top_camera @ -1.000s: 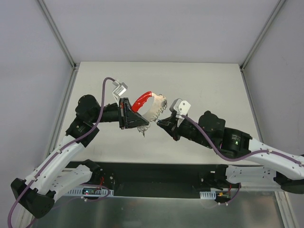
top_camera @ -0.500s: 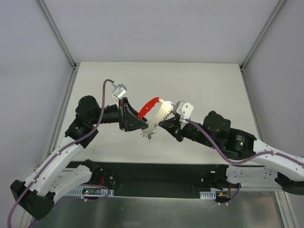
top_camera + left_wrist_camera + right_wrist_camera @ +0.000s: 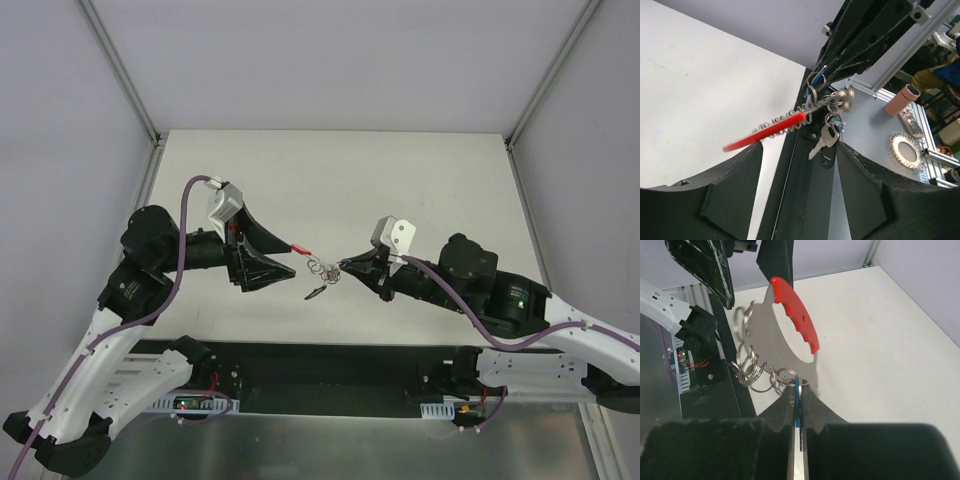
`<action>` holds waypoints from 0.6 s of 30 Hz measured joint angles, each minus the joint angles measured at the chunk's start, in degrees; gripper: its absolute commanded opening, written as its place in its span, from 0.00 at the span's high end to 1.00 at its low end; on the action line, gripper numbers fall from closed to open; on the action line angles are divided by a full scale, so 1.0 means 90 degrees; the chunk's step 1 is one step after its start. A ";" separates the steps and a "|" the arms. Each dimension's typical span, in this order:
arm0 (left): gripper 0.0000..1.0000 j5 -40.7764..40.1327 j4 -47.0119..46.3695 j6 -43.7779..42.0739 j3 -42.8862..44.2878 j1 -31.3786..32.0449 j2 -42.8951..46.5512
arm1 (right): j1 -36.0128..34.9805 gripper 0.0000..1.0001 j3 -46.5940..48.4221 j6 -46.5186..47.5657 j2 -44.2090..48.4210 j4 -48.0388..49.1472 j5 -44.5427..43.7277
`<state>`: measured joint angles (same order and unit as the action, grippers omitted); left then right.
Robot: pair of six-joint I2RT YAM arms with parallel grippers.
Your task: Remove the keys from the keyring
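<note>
My left gripper point(image 3: 288, 258) gapes wide, holding nothing; the keyring point(image 3: 322, 268) hangs between the arms, its keys point(image 3: 822, 140) dangling, light, loose, slippery. My right gripper point(image 3: 798, 390) pinches one thin blue piece on the keyring; I'd grasp the stiff red tag point(image 3: 795, 315)

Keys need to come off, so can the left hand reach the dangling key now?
Probably yes: the left hand is open, facing the key, which hangs free below the keyring held by the right hand.
</note>
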<state>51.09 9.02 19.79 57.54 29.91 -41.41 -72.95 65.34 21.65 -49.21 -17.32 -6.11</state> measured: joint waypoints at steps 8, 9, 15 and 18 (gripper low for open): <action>0.38 0.0070 0.0415 -0.0214 0.0430 0.0000 -0.0107 | 0.0000 0.99 0.0002 0.0046 -0.0080 -0.0019 0.0114; 0.38 0.0019 0.0520 -0.0313 0.0483 0.0000 -0.0090 | 0.0000 0.99 0.0002 0.0051 -0.0083 -0.0027 0.0114; 0.39 -0.0163 0.0928 -0.0614 0.0855 0.0000 -0.0046 | 0.0012 0.99 0.0002 0.0204 -0.0083 -0.0063 0.0296; 0.39 -0.0146 0.0962 -0.0636 0.0996 0.0000 -0.0163 | 0.0019 0.99 0.0002 0.0427 -0.0087 -0.0075 0.0653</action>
<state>49.78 17.67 14.06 66.50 29.91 -42.87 -72.77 65.36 25.50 -50.00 -18.00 -0.23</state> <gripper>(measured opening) 0.615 0.057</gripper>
